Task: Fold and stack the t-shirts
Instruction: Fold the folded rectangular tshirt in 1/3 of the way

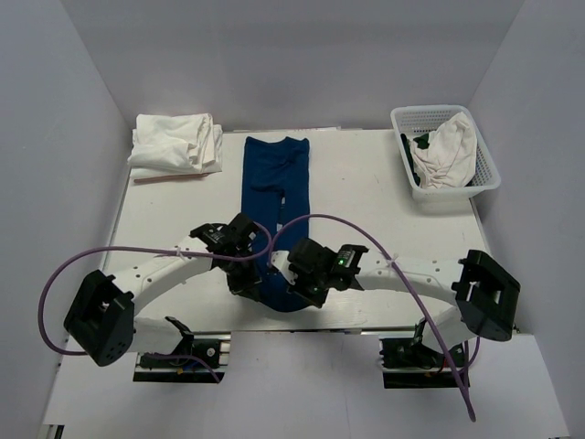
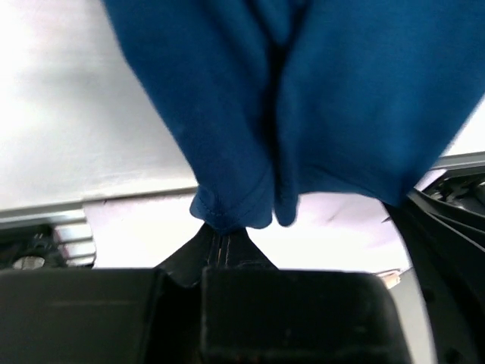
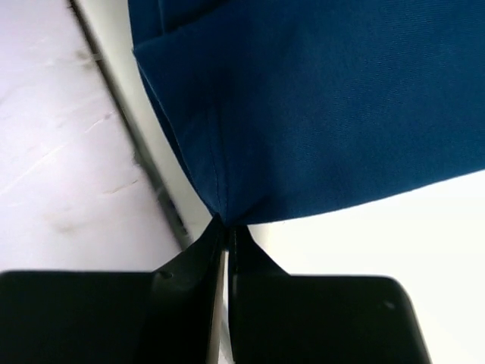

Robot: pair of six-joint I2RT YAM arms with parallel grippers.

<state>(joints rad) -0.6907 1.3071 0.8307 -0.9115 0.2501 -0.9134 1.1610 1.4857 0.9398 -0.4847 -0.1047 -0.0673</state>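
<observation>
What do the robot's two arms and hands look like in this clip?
The left arm and right arm share curved white links and boxy black joint housings. A thin purple cable loops loosely along each. The left hand and right hand are matte black, their wedge-shaped fingers tapering to thin tips. A small green light glows on the right wrist.

The dark blue cloth t-shirt lay along the middle of the white surface, its near end gripped by the left end effector and the right end effector. Folded white cloth t-shirts sat back left, the white plastic lattice basket back right.
</observation>
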